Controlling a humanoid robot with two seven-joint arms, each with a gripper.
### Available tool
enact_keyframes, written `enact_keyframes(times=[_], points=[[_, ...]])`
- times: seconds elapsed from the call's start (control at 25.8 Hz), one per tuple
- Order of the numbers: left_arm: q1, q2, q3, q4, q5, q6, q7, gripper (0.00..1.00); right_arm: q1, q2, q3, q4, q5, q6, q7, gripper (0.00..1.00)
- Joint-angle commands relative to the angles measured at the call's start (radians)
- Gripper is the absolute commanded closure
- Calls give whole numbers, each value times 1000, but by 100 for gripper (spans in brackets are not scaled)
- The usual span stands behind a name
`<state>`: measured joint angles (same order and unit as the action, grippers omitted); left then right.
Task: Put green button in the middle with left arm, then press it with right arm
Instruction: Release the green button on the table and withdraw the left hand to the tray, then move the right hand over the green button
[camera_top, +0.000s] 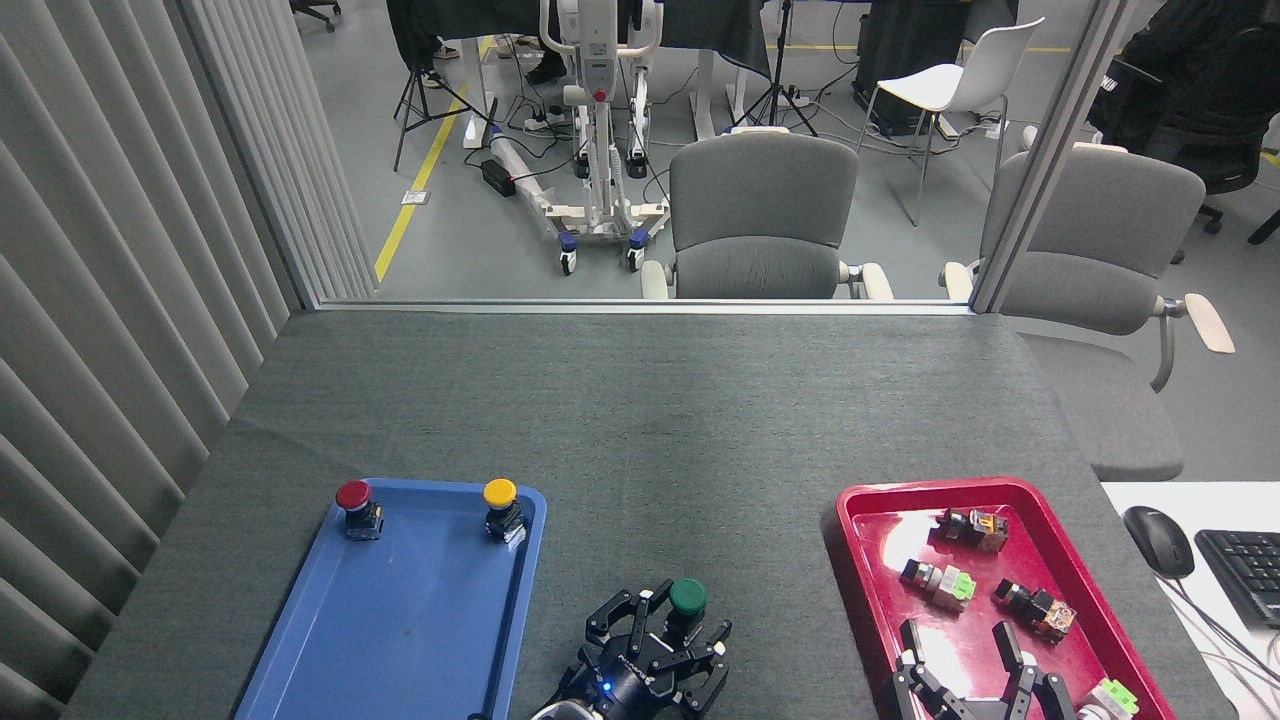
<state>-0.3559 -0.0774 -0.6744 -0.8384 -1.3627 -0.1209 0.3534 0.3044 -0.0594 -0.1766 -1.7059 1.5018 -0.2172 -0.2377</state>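
Observation:
The green button (688, 596), a round dark green cap on a black body, stands upright on the bare grey felt in the middle (660, 450) of the table, near its front edge. My left gripper (680, 622) comes in from the bottom edge with its blue light on. Its two fingers sit on either side of the button's black body, opening to let it go. My right gripper (962, 645) hovers at the bottom right over the near end of the red tray (860, 520). It is open, its fingers spread wide with nothing between them.
A blue tray (400, 620) at the left holds a red-capped button (354, 500) and a yellow-capped button (500, 500). The red tray carries several small switches (940, 583). A mouse (1158, 540) and keyboard lie on a white desk at the right. Chairs stand beyond the far edge.

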Motion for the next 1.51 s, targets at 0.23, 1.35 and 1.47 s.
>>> enact_keyframes(times=[0.23,1.35,1.47], points=[[242,205,239,-476,1,47,-11,1,-37,4,83,28,3,-1,1,75],[394,153,717,-642,-53,33,-237,0,-249,61,382,330,101,164,55,96],[394,153,723,-643,-49,33,-235,0,-255,61,385,351,103,164,57,96]])
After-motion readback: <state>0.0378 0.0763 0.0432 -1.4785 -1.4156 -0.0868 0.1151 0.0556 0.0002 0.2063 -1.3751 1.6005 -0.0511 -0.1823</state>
